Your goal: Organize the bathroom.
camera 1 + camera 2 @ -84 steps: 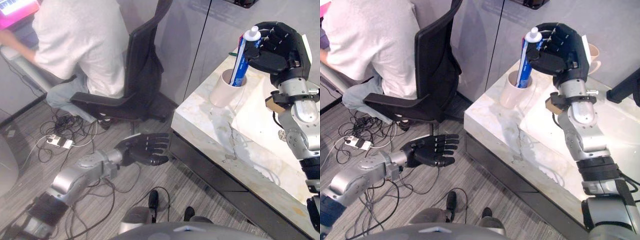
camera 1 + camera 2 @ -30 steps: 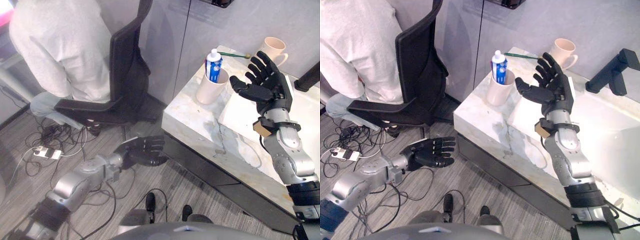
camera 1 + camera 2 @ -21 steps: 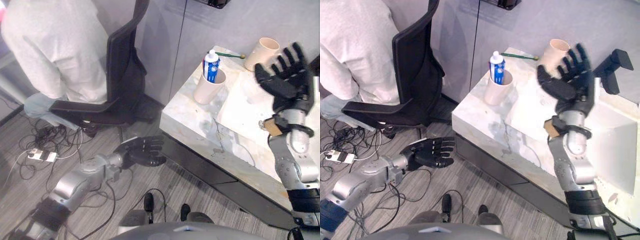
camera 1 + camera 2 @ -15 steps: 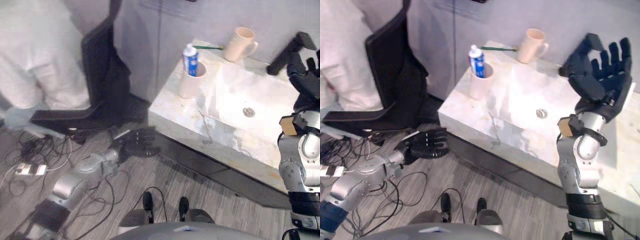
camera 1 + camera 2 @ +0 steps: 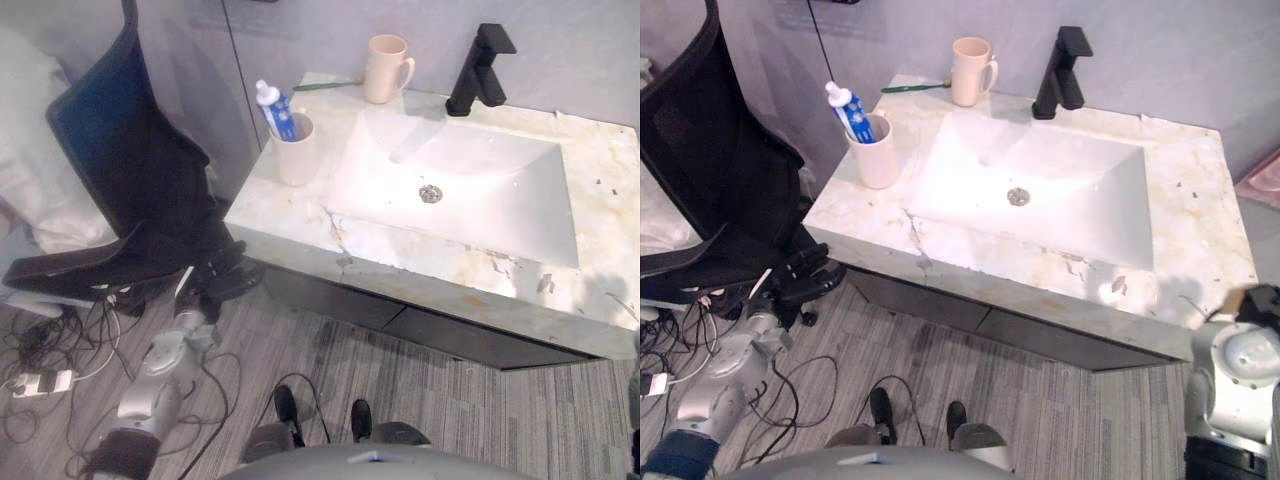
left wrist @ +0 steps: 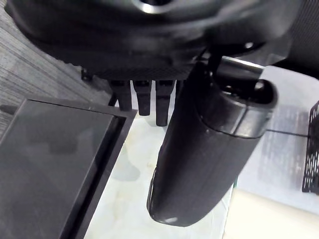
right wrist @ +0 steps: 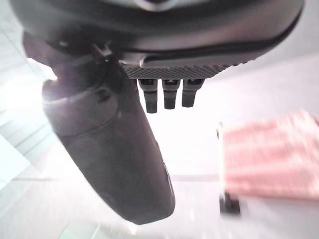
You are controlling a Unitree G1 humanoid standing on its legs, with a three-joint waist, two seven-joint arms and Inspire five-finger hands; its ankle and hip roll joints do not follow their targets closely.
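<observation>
Toothpaste (image 5: 271, 107) upright in cup (image 5: 297, 150), well apart from left hand (image 5: 222, 276); fingers straight, empty

Left arm hangs low and extended, left hand (image 5: 222, 277) open, fingers (image 6: 142, 96) straight, thumb out, holding nothing. Right hand (image 7: 124, 164) seen from its wrist: fingers look straight, probably open, nothing in it.

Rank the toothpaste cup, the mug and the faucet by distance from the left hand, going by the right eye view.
From the left hand, low beside the counter's left front corner:
1. Toothpaste cup, on the counter's left edge, nearest.
2. Mug, at the back left, beside the green toothbrush.
3. Faucet, at the back centre behind the sink basin, farthest.
</observation>
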